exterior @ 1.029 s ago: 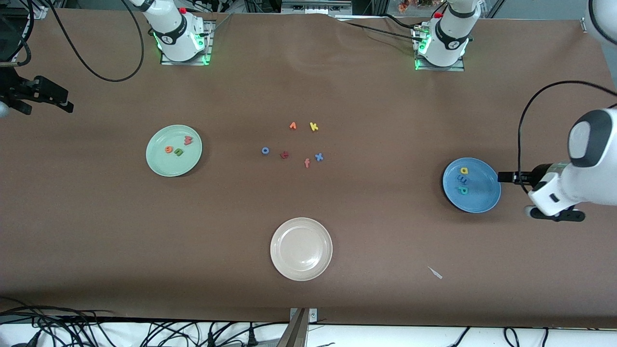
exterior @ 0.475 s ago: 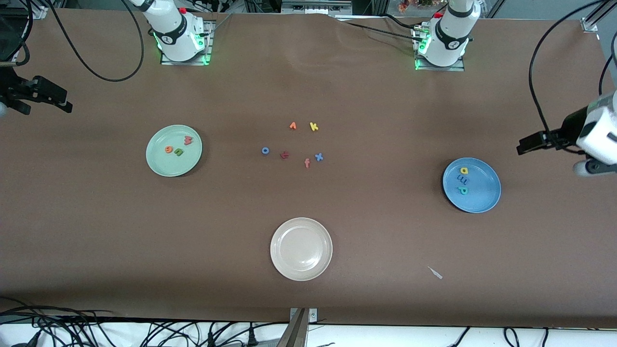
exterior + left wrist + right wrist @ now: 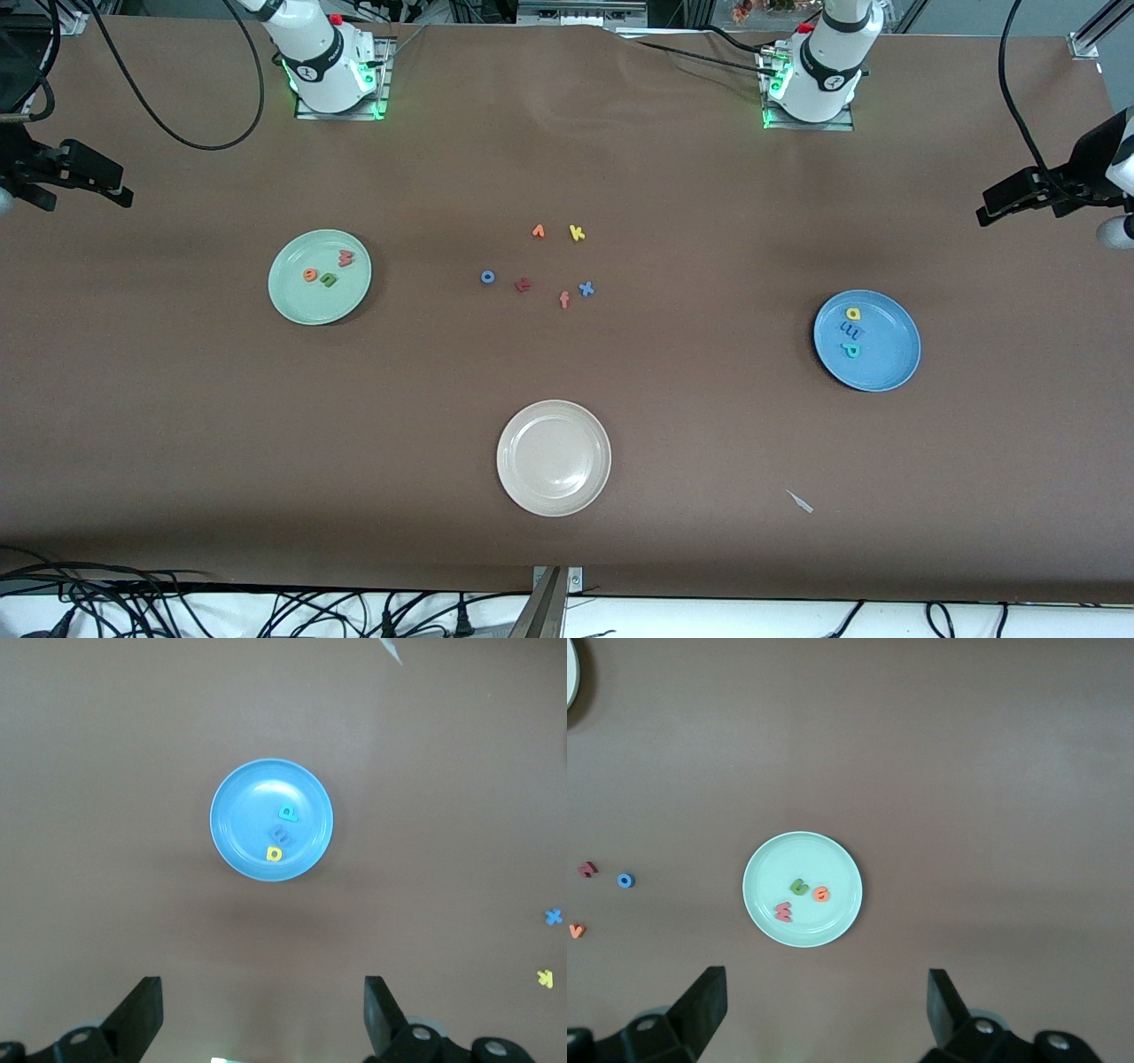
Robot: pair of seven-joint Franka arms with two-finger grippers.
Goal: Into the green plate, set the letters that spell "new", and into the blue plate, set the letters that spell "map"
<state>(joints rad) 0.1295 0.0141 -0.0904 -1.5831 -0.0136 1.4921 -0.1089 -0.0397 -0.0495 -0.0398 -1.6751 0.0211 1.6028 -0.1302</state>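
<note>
Surface: brown table (image 3: 177, 425) with both arm bases along its far edge.
Green plate: the green plate (image 3: 292, 306) sits toward the right arm's end of the table.
Letters in green plate: green n (image 3: 330, 280), orange e (image 3: 310, 275) and salmon-red w (image 3: 345, 258) lie inside it, close together, the w farthest from the front camera.
Blue plate: the blue plate (image 3: 890, 368) sits toward the left arm's end, a little nearer the front camera than the green plate.
Letters in blue plate: yellow a (image 3: 853, 313), blue m (image 3: 852, 332) and teal-green p (image 3: 851, 351) lie inside it in a short row, the p nearest the front camera.
Loose letters: mid-table between the two plates lie orange v (image 3: 538, 231), yellow k (image 3: 577, 233), blue o (image 3: 487, 277), dark red letter (image 3: 524, 284), salmon f (image 3: 564, 300) and blue x (image 3: 586, 289).
Beige-white plate: beige-white plate (image 3: 554, 457) sits nearer the front camera than the loose letters, holding nothing.
Left gripper: left gripper (image 3: 263, 1014) hangs high over the table at the left arm's end, fingers spread apart, holding nothing.
Right gripper: right gripper (image 3: 827, 1010) waits high over the right arm's end, fingers spread apart, holding nothing.
Scrap: small pale scrap (image 3: 801, 502) lies between the beige-white plate and the blue plate, nearer the front camera than both.
</note>
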